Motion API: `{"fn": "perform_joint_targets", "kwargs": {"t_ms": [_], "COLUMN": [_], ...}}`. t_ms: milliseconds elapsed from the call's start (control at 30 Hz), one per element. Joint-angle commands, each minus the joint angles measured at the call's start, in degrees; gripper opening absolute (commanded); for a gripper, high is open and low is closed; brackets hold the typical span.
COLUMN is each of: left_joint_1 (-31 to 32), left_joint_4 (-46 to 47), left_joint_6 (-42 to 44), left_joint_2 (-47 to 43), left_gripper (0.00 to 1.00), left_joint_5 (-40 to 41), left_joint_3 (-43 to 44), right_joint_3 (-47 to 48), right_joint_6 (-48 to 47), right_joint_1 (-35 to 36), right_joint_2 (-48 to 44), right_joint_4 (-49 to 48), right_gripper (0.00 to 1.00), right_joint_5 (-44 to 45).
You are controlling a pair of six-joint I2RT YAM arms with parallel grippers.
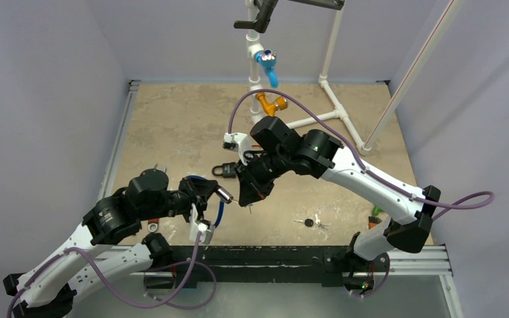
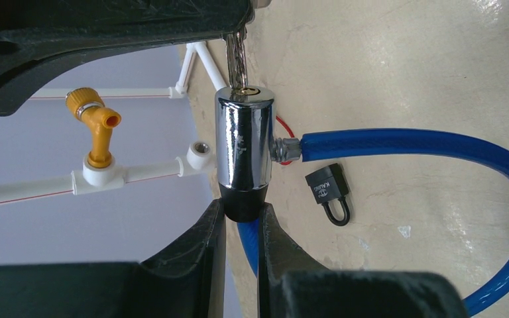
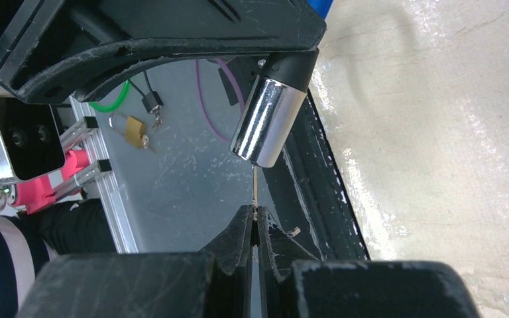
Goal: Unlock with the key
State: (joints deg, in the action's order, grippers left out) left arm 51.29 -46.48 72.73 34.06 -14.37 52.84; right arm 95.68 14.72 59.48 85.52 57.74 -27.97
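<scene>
With left gripper [image 2: 241,215] nearly closed, grasps the black end of the chrome lock cylinder [image 2: 242,142] over the desk [image 2: 404,66]; with right gripper [image 3: 254,222] clenched, pinches the key [image 3: 256,189], blade tip at the cylinder's keyhole. Trails a blue cable [image 2: 404,144] past a black padlock [image 2: 329,189].

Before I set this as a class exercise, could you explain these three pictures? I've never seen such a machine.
Two robot arms are bolted to a table. One picture looks down from above; the other two come from a camera on each wrist. The left claw grips a chrome lock barrel on a blue cable. The right claw pinches a key, its blade at the barrel's keyhole. A small black padlock and loose keys lie on the table.
</scene>
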Motion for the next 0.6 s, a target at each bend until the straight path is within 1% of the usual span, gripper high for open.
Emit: {"fn": "perform_joint_targets", "kwargs": {"t_ms": [0,567], "left_joint_1": [0.3,0.3], "left_joint_4": [2.0,3.1], "left_joint_6": [1.0,1.1], "left_joint_2": [-0.9,-1.4], "left_gripper": [0.0,0.0], "left_joint_5": [-1.9,-1.5], "left_joint_3": [2.6,2.4], "right_joint_3": [2.1,-0.7], "right_joint_6": [-0.6,0.0], "right_joint_1": [0.3,0.3], "right_joint_2": [-0.6,-1.0], "right_joint_4": [-1.7,-4.6], "right_gripper": [0.0,0.0], "right_joint_5": [0.3,-0.1]}}
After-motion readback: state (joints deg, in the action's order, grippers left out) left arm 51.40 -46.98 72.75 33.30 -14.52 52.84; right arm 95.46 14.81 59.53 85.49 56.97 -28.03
